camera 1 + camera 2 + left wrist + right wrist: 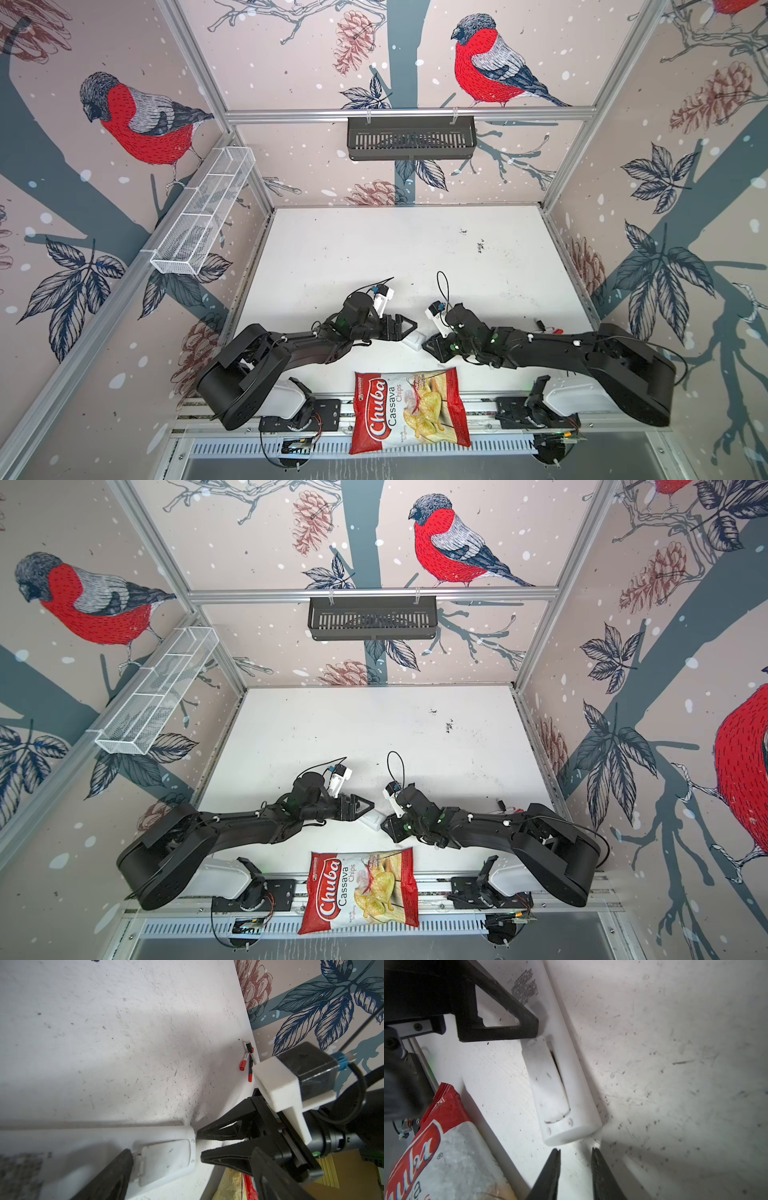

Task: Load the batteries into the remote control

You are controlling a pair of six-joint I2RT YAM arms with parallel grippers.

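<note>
The remote control (pixel 571 1076) lies back up on the white table, seen between both arms in both top views (pixel 412 341) (pixel 371 820). Its battery cover (pixel 548 1080) sits in its recess, lifted slightly along one long edge, where a dark slit shows. My left gripper (pixel 409 326) is open wide. One of its fingers (pixel 508 1026) rests its tip on the remote's back beside the cover's latch end. My right gripper (pixel 575 1150) hovers just off the remote's end, its jaws narrowly apart with nothing between them. The batteries are hidden from every view.
A red and white chips bag (pixel 409 411) lies at the table's front edge, close to the remote. Red-tipped pens (pixel 245 1064) lie by the right wall. A black basket (pixel 411 139) hangs on the back rail and a white wire basket (pixel 203 212) on the left wall.
</note>
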